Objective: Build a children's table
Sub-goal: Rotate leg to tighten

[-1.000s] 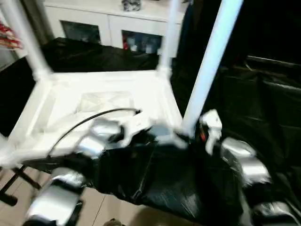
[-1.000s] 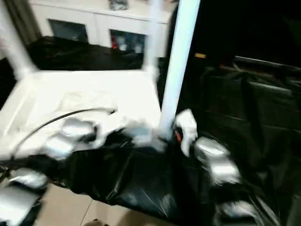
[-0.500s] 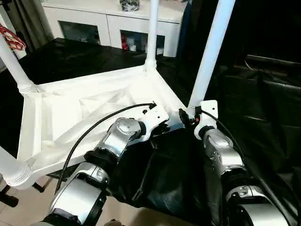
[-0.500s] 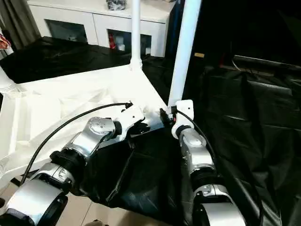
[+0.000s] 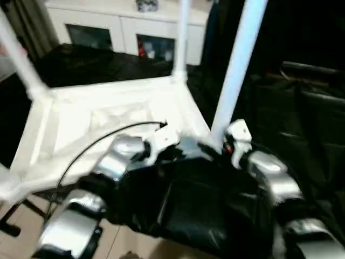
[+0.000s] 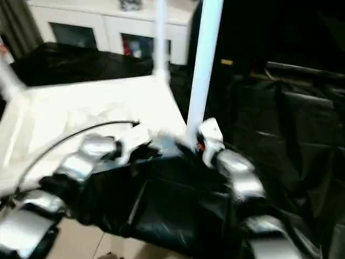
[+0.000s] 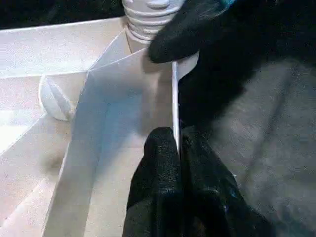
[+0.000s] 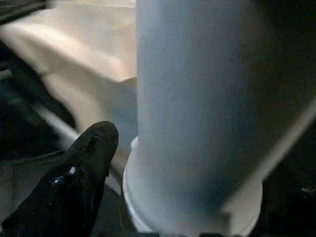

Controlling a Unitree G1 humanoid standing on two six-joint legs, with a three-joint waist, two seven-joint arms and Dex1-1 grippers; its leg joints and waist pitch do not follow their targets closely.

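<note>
White plastic children's table (image 5: 102, 116) lay upside down at centre left of head view, ribbed underside up, legs rising off top edge, on black sheet (image 5: 205, 205). Left wrist view alone showed left gripper (image 7: 178, 143) pinched shut on table's thin rim, right gripper's fingertip (image 7: 175, 37) against socket beyond. Right wrist view alone showed near-corner leg (image 8: 197, 108) close, one black finger (image 8: 81, 163) beside its base; right gripper (image 5: 218, 147) spread, whether gripping leg unclear. White cabinet (image 5: 124, 29) at upper left, items behind glass indistinct.
</note>
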